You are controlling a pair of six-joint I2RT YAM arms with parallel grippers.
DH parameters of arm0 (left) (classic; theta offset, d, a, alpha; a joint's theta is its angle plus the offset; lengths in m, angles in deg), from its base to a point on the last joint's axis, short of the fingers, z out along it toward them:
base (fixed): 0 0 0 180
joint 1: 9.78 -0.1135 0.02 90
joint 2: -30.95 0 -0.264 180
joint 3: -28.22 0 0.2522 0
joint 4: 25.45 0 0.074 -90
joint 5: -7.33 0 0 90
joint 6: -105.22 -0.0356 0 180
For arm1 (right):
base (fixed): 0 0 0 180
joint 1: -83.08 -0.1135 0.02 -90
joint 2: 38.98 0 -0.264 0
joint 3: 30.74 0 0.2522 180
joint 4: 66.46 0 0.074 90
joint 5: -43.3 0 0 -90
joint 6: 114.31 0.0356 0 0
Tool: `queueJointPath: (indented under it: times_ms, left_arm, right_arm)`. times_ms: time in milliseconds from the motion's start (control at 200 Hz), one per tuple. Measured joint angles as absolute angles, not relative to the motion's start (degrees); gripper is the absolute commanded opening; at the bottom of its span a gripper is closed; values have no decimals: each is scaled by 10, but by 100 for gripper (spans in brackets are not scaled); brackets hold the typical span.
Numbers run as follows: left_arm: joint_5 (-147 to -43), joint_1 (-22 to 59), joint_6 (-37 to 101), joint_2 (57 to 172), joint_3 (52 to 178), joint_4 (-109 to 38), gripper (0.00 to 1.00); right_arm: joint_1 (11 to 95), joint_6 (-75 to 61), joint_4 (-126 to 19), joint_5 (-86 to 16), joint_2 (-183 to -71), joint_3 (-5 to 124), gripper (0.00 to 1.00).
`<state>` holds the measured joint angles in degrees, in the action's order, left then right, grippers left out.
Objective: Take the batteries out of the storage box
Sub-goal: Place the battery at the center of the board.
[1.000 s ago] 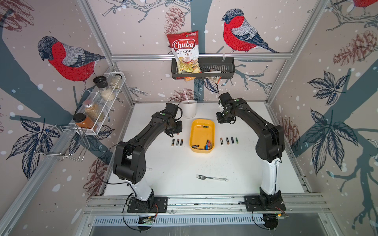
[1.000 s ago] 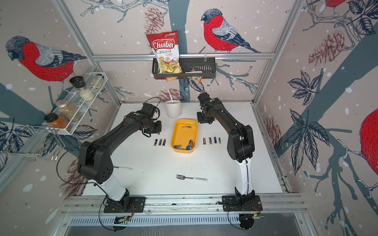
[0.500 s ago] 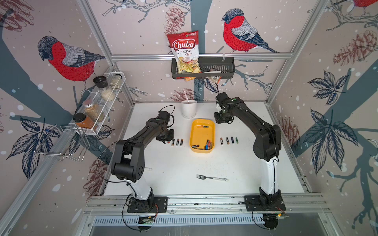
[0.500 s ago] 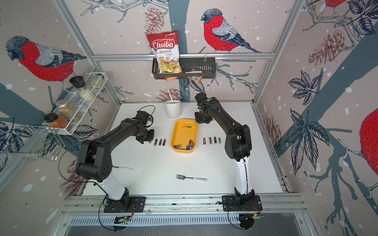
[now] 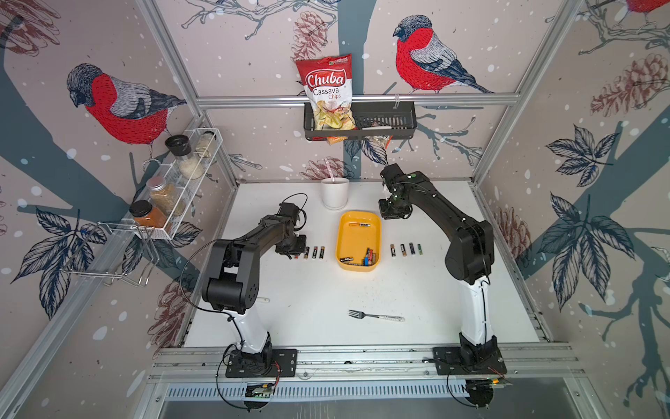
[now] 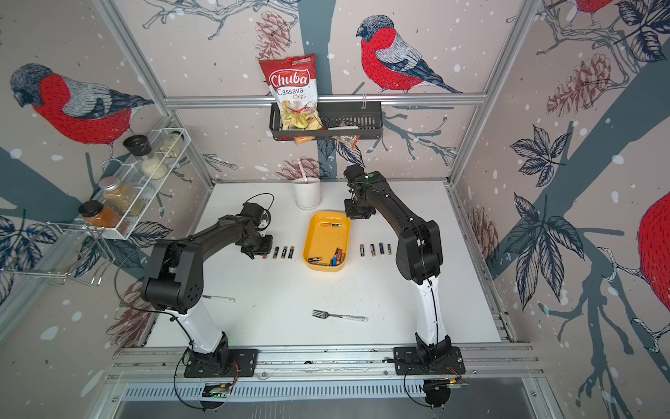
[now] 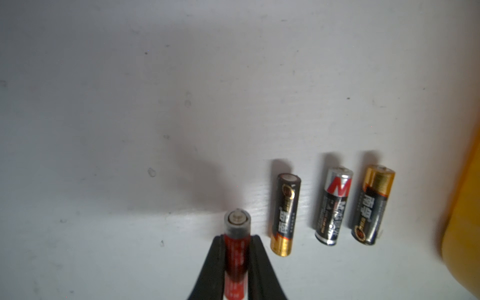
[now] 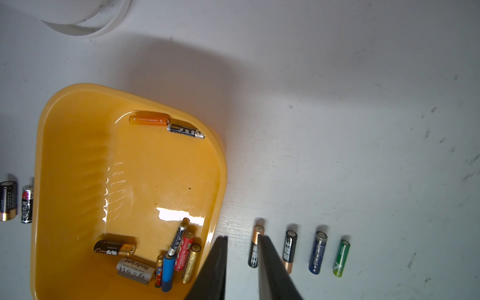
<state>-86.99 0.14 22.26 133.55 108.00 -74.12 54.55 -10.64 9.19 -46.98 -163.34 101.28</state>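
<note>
1. My left hand (image 7: 237,237) grips a red battery (image 7: 237,224) over the desk (image 7: 130,130). Three batteries (image 7: 333,207) lie just beside it, towards the box (image 5: 358,237).
2. My right hand (image 8: 241,240), fingers slightly parted (nothing between them), hangs just beside the box.
3. Several batteries (image 8: 183,253) lie inside the box.

Robot test cell, aluminium frame (image 5: 355,97), bird-print walls (image 5: 427,58)

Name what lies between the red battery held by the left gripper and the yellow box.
Between the red battery and the yellow box, three batteries lie side by side on the table, clearest in the left wrist view.
</note>
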Motion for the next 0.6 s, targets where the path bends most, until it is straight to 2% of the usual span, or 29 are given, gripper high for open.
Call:
queueJointPath:
  times_ms: [600]
  left_arm:
    - [-871,-6,212,1361,1085,-724,16]
  right_arm:
    - [545,-106,107,-477,-1646,1027,27]
